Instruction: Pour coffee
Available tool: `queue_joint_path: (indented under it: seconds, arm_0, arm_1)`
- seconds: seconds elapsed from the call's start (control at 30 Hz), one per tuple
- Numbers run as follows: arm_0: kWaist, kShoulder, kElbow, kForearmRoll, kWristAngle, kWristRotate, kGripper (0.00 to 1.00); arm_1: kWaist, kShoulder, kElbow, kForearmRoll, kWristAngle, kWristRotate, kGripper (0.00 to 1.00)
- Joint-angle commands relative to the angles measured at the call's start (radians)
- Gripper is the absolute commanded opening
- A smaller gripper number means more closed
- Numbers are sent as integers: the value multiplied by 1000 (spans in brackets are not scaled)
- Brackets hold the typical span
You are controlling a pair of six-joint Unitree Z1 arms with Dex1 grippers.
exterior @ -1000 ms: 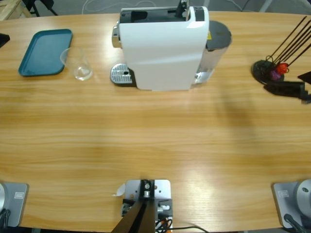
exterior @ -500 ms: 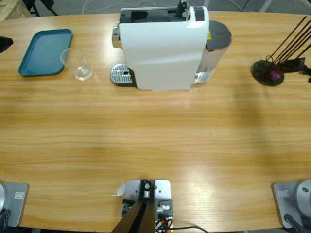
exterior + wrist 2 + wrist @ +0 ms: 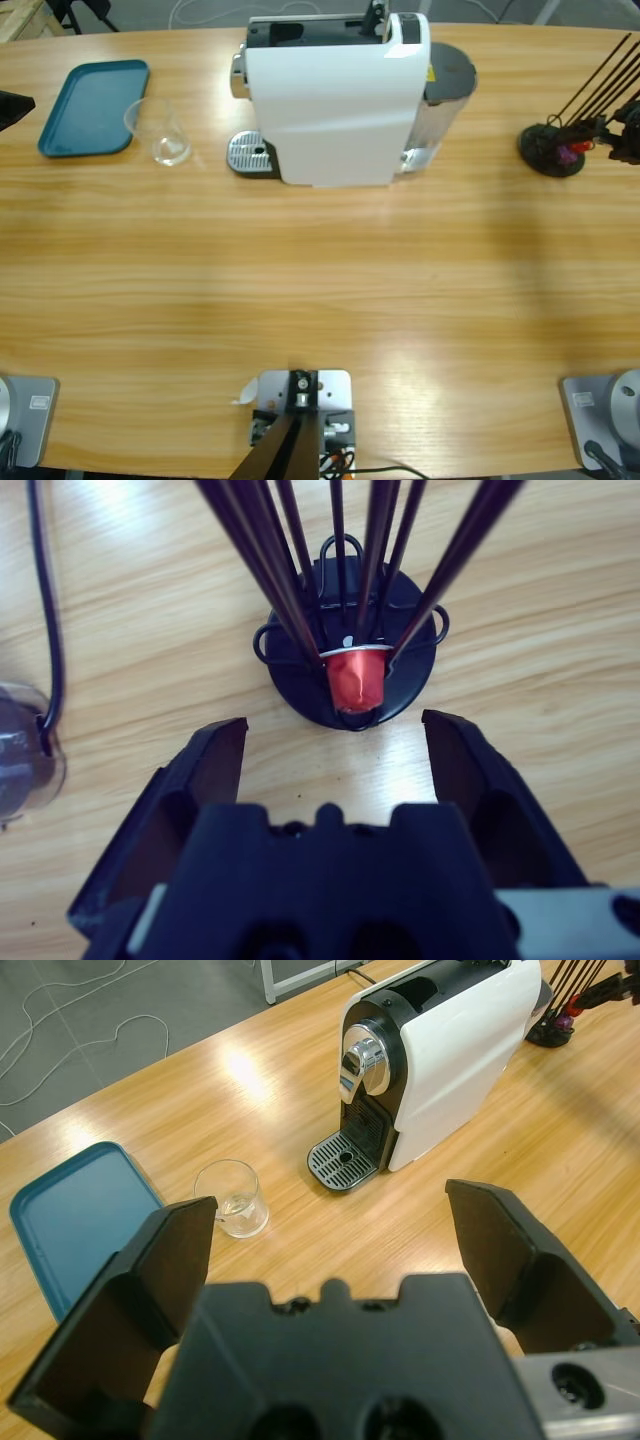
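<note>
No coffee is in view. An empty-looking clear glass (image 3: 165,140) (image 3: 232,1198) stands between the teal tray (image 3: 92,108) and the white coffee machine (image 3: 335,95) (image 3: 440,1060), left of its metal drip grate (image 3: 250,155) (image 3: 342,1160). My left gripper (image 3: 330,1205) is open, well short of the glass and above the table; only its tip shows at the left edge (image 3: 12,105). My right gripper (image 3: 333,722) (image 3: 628,135) is open just in front of a red capsule (image 3: 355,678) that sits in the black wire holder (image 3: 345,650) (image 3: 555,150).
The holder's long black rods (image 3: 280,550) rise on both sides of the capsule. The machine's dark water tank (image 3: 445,75) is on its right side, and a black cable (image 3: 45,600) runs beside the tank's base.
The right gripper has moved up from below the capsule holder to the right edge, level with the holder. The left gripper's tip has edged in at the left edge.
</note>
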Motion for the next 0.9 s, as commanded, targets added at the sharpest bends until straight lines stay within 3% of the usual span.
queue_joint_path:
  seconds: [0.03, 0.3, 0.37, 0.5, 0.67, 0.73, 0.83, 0.9]
  arm_0:
    - [-13, 21, 37, 18, -3, -13, 987]
    - [-13, 30, 38, 14, -1, -14, 987]
    - [-13, 31, 37, 13, -1, -16, 987]
    - [-13, 33, 37, 10, -1, -16, 982]
    - [-13, 32, 35, 8, 0, -16, 982]
    - [-13, 33, 34, 7, 0, -16, 982]
    - [-13, 33, 35, 6, -1, -16, 982]
    - [-13, 30, 36, 6, -1, -15, 982]
  arm_1:
    - [-17, 104, 30, -53, -11, -10, 757]
    - [-31, 120, 27, -71, -29, -10, 713]
    - [-35, 119, 27, -72, -31, -10, 612]
    - [-35, 100, 33, -72, -38, -10, 507]
    - [-35, 82, 43, -77, -43, -10, 446]
    - [-35, 78, 47, -79, -50, -10, 353]
    - [-35, 72, 53, -80, -61, -11, 322]
    - [-34, 67, 55, -80, -67, -17, 191]
